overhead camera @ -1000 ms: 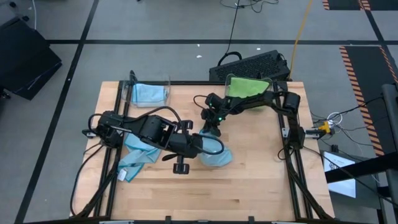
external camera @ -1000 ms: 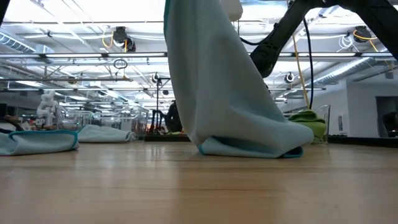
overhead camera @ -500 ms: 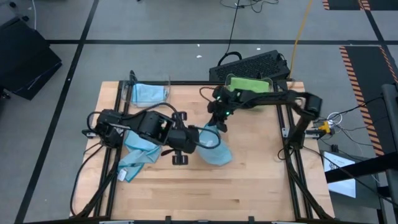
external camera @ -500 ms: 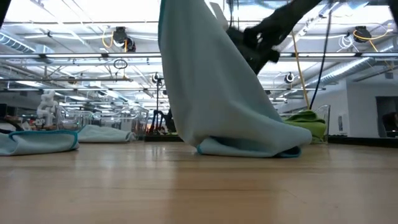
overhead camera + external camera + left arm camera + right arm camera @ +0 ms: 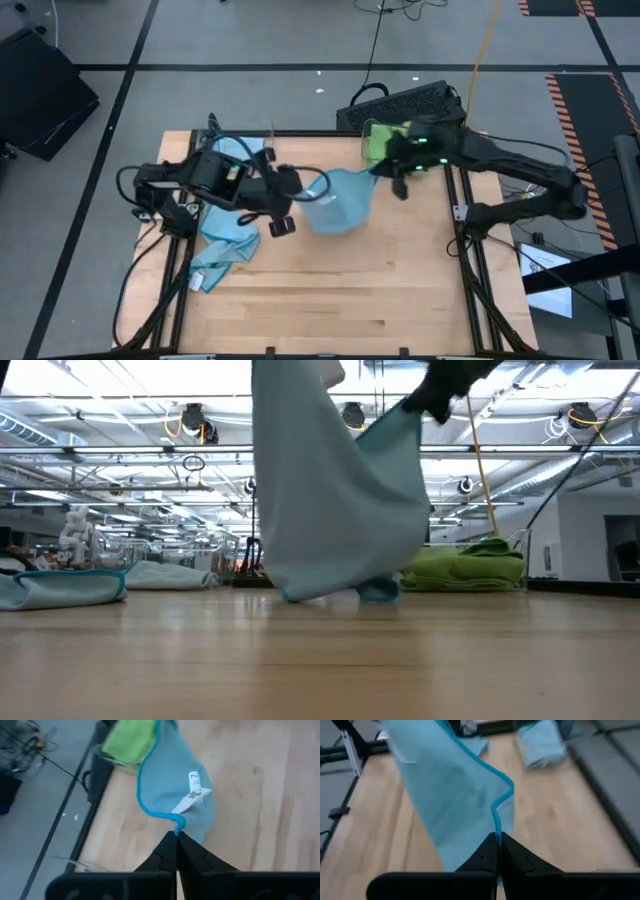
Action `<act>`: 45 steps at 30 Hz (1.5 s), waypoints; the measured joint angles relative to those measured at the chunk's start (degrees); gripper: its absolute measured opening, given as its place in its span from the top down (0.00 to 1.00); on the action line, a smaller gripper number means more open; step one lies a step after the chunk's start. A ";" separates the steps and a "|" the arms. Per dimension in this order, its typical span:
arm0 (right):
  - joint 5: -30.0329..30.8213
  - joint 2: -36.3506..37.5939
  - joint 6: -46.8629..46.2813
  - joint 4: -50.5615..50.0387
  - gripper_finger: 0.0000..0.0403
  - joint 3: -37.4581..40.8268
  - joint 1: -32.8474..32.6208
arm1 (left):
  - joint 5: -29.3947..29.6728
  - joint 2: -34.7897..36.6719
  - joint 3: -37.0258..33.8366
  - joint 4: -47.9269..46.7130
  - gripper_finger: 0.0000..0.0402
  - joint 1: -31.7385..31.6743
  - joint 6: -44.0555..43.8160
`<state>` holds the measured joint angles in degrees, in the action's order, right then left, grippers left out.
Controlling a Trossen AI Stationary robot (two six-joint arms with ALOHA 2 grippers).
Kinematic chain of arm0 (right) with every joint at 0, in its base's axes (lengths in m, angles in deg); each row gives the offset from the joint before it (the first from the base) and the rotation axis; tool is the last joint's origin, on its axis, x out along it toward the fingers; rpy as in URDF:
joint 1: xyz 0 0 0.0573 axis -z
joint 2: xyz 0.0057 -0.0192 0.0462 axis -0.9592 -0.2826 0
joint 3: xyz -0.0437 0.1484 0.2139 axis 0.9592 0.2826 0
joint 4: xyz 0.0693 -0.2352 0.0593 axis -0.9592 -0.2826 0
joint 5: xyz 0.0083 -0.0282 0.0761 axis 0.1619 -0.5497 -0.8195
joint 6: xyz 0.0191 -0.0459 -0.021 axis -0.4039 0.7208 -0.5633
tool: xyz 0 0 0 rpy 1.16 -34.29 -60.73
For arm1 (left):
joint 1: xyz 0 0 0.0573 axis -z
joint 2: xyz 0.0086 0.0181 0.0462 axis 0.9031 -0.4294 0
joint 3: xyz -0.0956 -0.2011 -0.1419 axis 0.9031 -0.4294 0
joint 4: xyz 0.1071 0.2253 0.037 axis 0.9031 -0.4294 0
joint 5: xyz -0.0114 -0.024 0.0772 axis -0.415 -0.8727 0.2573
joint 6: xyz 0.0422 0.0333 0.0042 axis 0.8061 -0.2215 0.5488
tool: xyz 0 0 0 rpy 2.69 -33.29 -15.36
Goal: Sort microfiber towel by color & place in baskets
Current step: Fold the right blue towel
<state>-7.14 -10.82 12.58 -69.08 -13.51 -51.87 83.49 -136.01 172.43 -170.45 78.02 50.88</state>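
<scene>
We hold the blue towel (image 5: 335,200) stretched across mid-worktop, left gripper (image 5: 300,188) and right gripper (image 5: 372,170) each pinching a corner, its blue-towel basket (image 5: 240,150) probably nearer the left arm.

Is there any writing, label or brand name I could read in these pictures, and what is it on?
No text here can be read.
White care tag sewn to the blue towel held up between the two grippers: it bears dark print, too small and blurred to read.
Dark keyboard-like board behind the table: no keys or marks legible.
Green towel and the clear baskets: no lettering visible.
</scene>
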 joint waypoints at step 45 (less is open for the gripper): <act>-26.06 24.36 -51.84 -12.60 1.00 -4.83 -25.61 | -33.49 2.49 0.04 32.47 0.99 14.11 -30.59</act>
<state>-33.20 13.54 -39.25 -81.68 -18.34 -77.48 50.01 -133.52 172.47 -137.98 92.13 20.29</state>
